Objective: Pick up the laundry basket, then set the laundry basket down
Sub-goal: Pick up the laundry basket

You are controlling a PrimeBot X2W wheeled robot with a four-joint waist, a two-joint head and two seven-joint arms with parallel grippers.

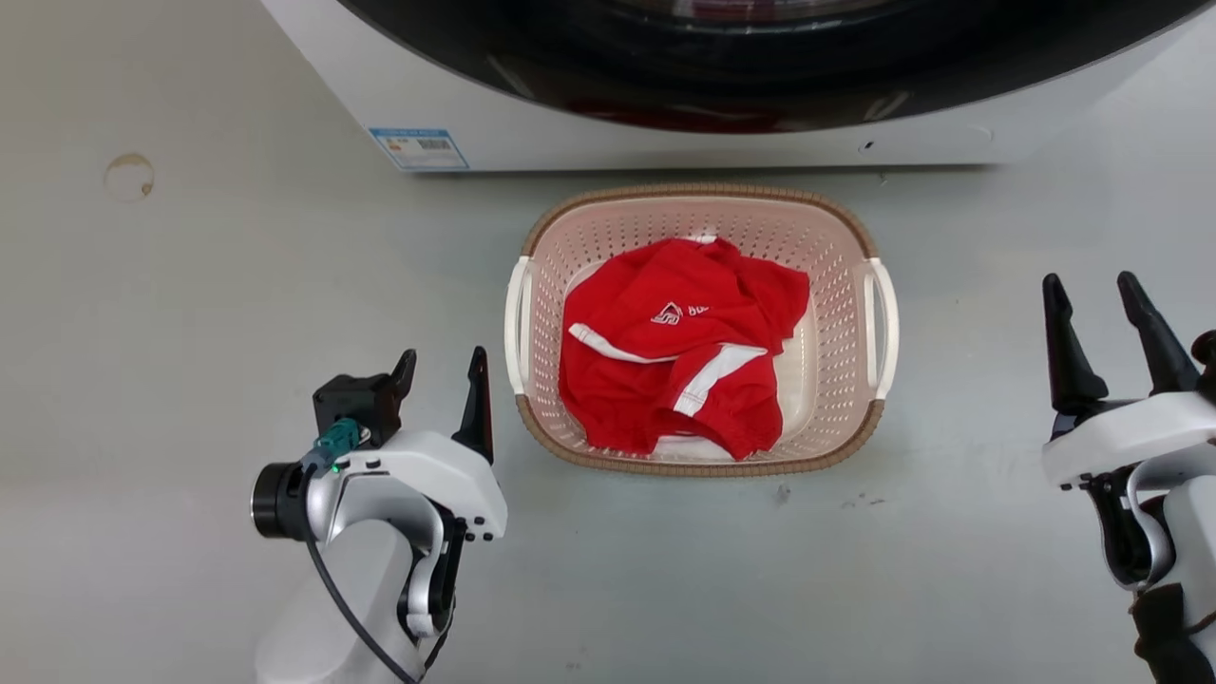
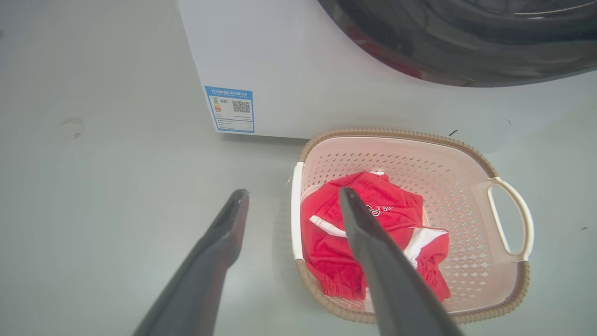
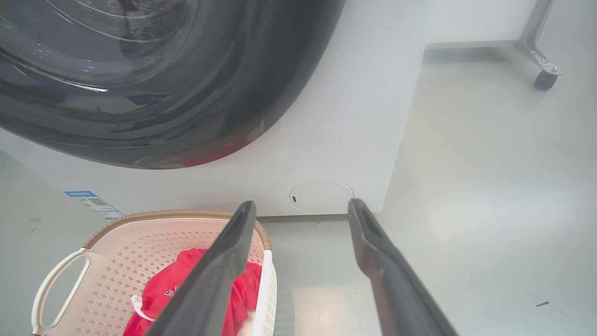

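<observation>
1. On the grey floor (image 1: 190,332), just in front of the white washing machine (image 1: 665,142), we see the laundry basket (image 1: 841,323) standing upright. Its brown woven-look rim is near the machine's base but apart from it.
2. Inside the basket lies a crumpled red garment (image 1: 679,351) with white stripes and a small white logo. It covers most of the bottom, and a strip of white shows beneath it at the near edge.
3. Our left gripper (image 1: 443,356) hovers just beside the basket's left handle (image 1: 518,323) with a narrow gap between them. Its fingers are spread wide and empty.
4. Our right gripper (image 1: 1090,280) is well apart from the right handle (image 1: 883,328), also spread wide and empty.
5. From the head we see both handles from above, as narrow white bars.
6. From the left wrist, the far handle shows as an open loop. The blue-edged label (image 2: 231,109) on the machine's corner shows a small code square.
7. From the right wrist, we see the dark curved door glass and a round cover (image 3: 321,196) low on the machine's front. A caster (image 3: 543,79) on a metal leg stands on the floor beyond the machine.
</observation>
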